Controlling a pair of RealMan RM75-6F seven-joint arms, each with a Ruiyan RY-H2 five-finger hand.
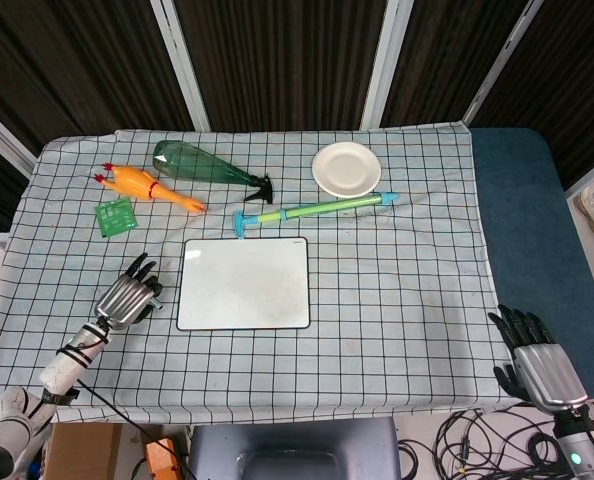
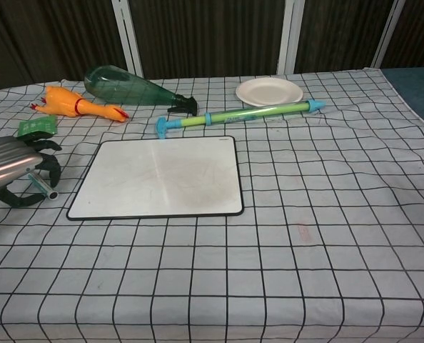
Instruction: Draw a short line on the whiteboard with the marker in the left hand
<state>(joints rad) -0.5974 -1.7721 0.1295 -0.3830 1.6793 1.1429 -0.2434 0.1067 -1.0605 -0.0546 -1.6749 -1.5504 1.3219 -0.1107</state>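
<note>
Left hand [image 2: 12, 170] grips marker [image 2: 43, 186], near counter's left edge beside whiteboard [image 2: 158, 175]. Advice: lower tip gently, drag briefly.

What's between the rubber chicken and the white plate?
The green bottle lies between the rubber chicken and white plate, on the checked cloth. The head view shows it best.

Dark slatted wall [image 1: 277, 60], white posts [image 1: 385, 60]

Whiteboard [image 1: 243, 283]: white rectangular panel with a thin black rim and rounded corners, lying flat on the checked tabletop [image 1: 397, 290], its surface unmarked. Marker [image 2: 43, 184]: short teal barrel with a pale tip, left of the whiteboard and apart from it.
</note>
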